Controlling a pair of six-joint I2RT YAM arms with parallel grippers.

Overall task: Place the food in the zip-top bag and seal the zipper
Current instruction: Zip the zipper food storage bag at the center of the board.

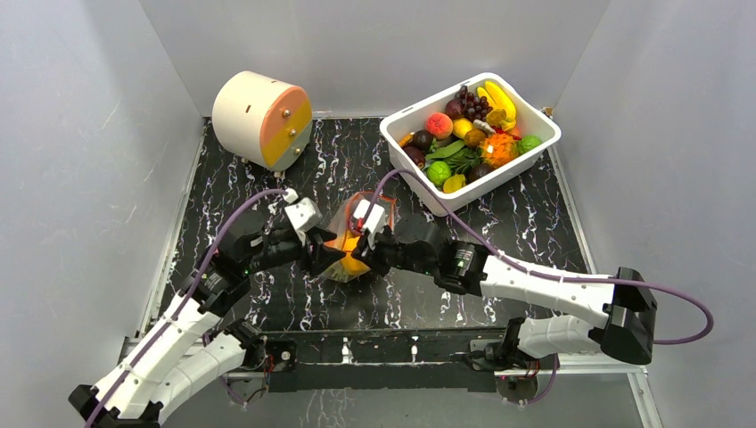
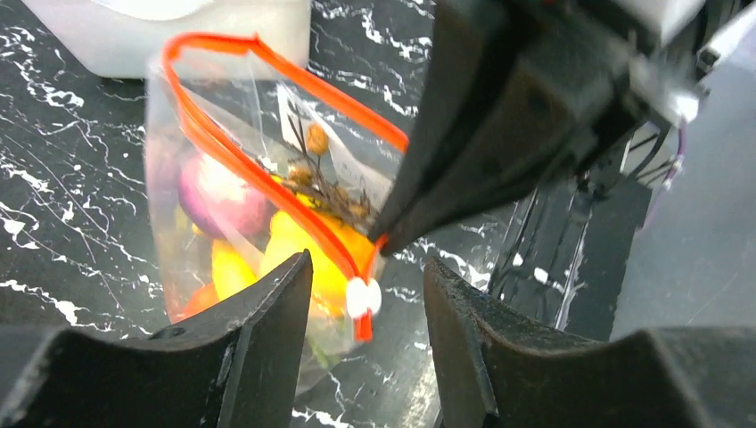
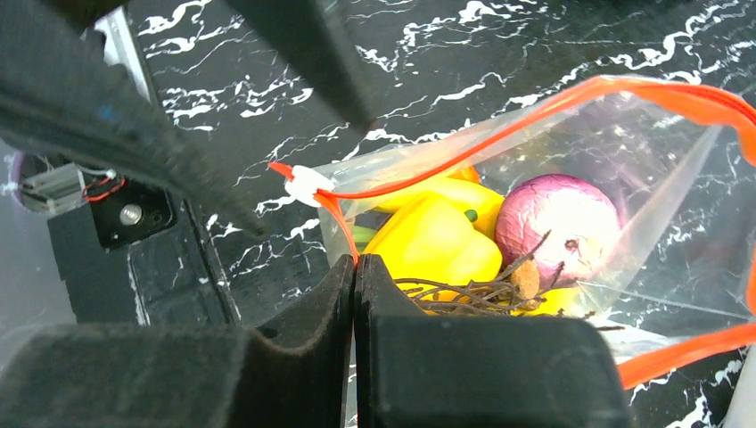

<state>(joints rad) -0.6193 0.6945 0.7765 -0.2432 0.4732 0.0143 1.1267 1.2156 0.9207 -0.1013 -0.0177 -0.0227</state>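
The clear zip-top bag (image 1: 349, 234) stands in the middle of the table between both grippers. Inside it is food: a yellow pepper (image 3: 437, 241), a purple onion (image 3: 557, 218) and a brown twiggy stem. My right gripper (image 3: 357, 263) is shut on the orange-red zipper (image 3: 464, 156) just below its white slider (image 3: 306, 183). The rim beyond the slider gapes open. My left gripper (image 2: 367, 267) is open, with the slider (image 2: 362, 297) hanging between its fingers, touching neither. More food (image 1: 472, 134) lies in the white tub.
The white tub (image 1: 546, 120) stands at the back right, close behind the bag. A round cream and pink container (image 1: 263, 119) lies at the back left. Grey walls close in the table on three sides.
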